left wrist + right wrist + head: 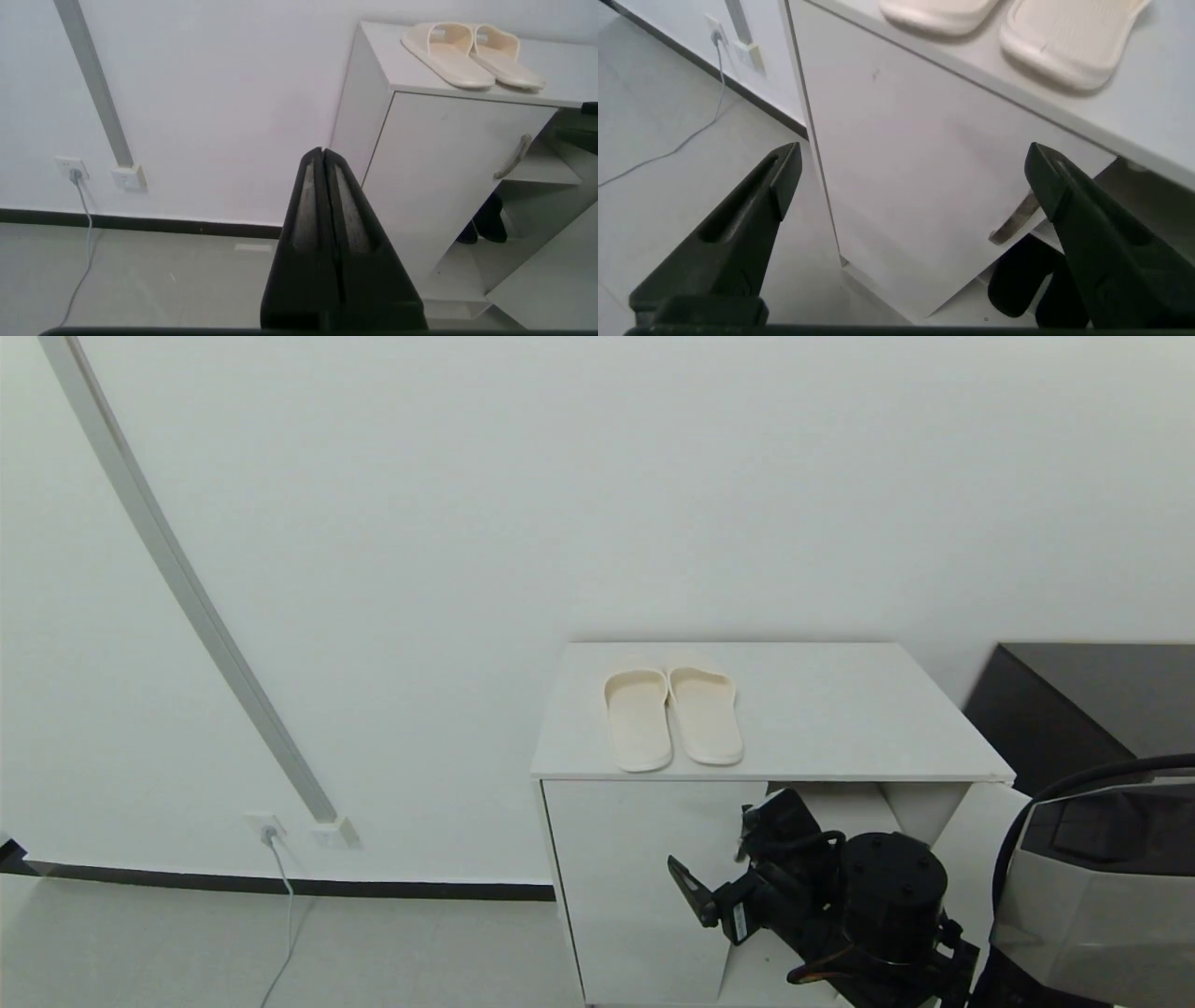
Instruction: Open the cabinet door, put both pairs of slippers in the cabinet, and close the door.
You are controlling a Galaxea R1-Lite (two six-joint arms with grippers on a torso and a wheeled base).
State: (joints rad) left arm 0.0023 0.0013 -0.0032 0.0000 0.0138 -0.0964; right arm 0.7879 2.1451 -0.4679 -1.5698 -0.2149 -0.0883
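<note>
- The cabinet (822, 709) is open on one side, with a dark pair (486, 222) shelved inside. The cream pair (672, 717) sits on top.
- Right end effector (912, 161) gapes wide near the shut door (644, 887). The left end effector (322, 233) is clamped closed and empty.
- Next, likely: rise and pinch those smooth, moulded, rubbery cream slides.

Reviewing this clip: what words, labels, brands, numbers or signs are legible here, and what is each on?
No text can be read in any view.
White sticker on the right arm: print too small to read.
Cream slippers, white cabinet, wall socket: no markings visible.
</note>
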